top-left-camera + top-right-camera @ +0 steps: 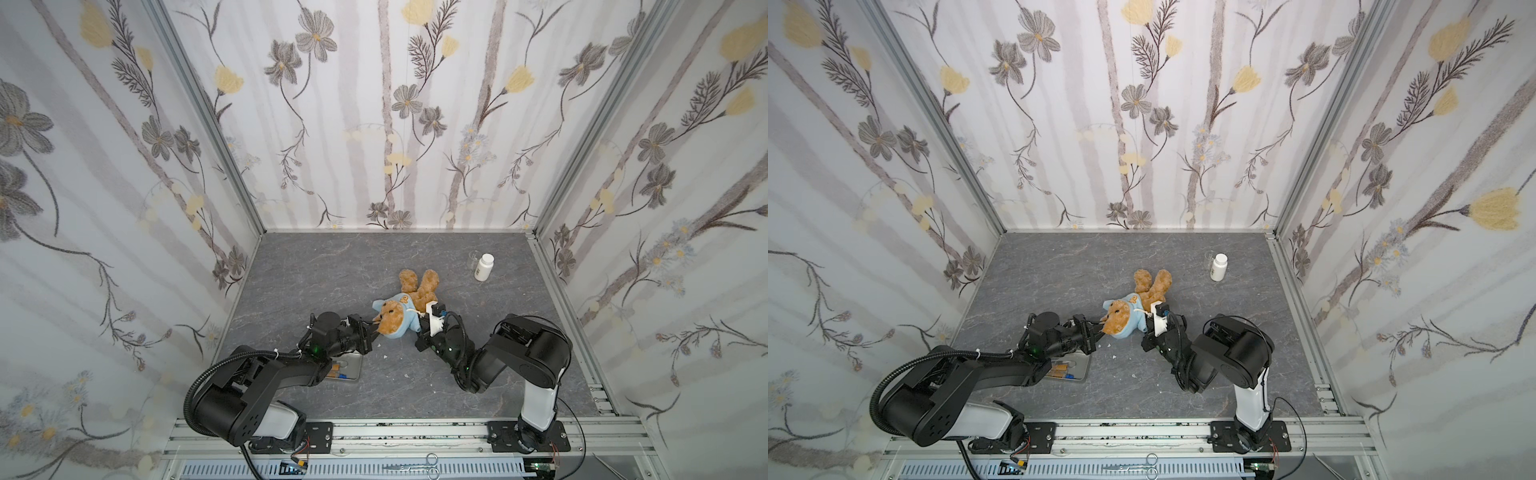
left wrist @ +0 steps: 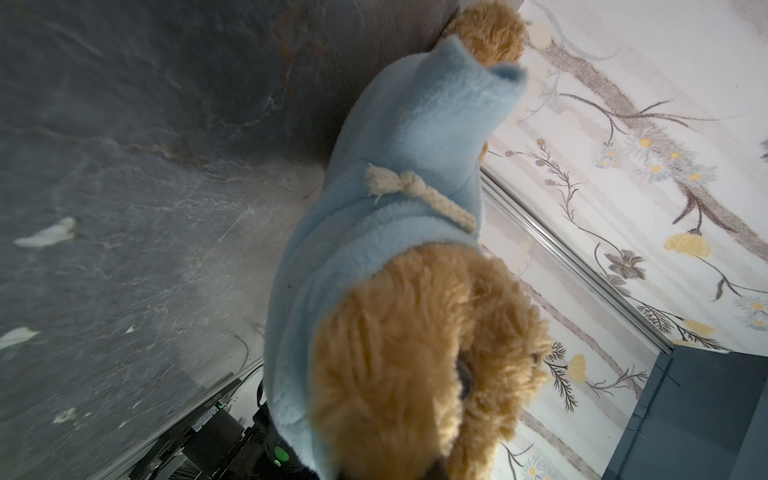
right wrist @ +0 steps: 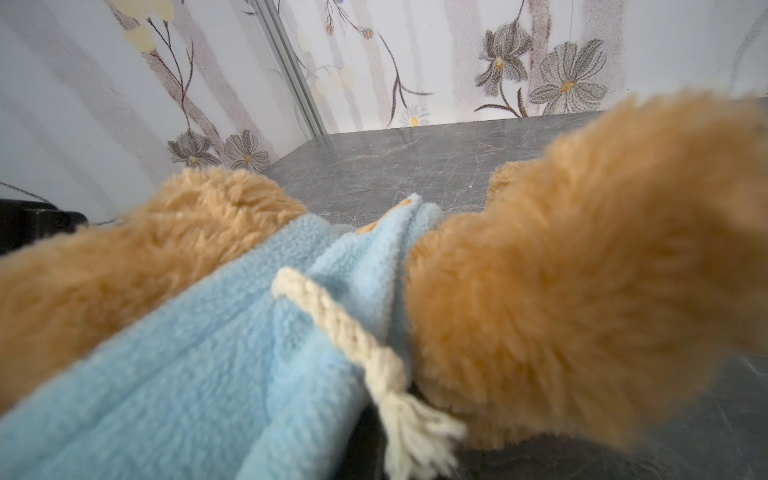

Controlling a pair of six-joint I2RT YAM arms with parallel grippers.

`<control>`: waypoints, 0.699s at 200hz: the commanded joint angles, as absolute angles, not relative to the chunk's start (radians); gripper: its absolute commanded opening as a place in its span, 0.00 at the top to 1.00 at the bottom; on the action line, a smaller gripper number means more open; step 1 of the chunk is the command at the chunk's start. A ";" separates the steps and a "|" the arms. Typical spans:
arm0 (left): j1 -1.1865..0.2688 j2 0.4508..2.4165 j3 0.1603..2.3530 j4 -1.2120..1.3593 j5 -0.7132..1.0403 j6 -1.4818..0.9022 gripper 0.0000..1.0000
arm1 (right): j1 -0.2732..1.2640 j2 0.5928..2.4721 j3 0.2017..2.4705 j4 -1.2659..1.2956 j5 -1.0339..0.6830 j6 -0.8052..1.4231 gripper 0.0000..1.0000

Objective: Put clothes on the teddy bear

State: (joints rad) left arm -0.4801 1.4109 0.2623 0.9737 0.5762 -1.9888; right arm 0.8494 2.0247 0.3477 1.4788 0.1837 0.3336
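My left claw (image 1: 371,328) was pinched shut on the teddy bear (image 1: 391,322)'s head, mid-table; my right claw (image 1: 420,321) was clamped on the light blue shirt (image 1: 409,316)'s hem. One hard tug risked fur slipping free or fleece bunching!

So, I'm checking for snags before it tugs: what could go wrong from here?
The light blue hoodie sits bunched around the neck and chest of the teddy bear; a pull from the right claw might drag the bear rather than slide the fleece. The drawstring lies by that claw and could snag.
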 commanded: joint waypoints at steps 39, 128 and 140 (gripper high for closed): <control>-0.478 1.428 0.252 0.941 0.656 -1.844 1.00 | 0.850 1.871 0.252 1.420 0.515 0.370 1.00; -0.462 1.348 0.421 0.364 0.582 -1.357 1.00 | 0.843 1.767 0.204 1.304 0.632 0.376 1.00; -0.462 1.338 0.455 0.269 0.547 -1.257 1.00 | 0.834 1.746 0.203 1.269 0.635 0.404 1.00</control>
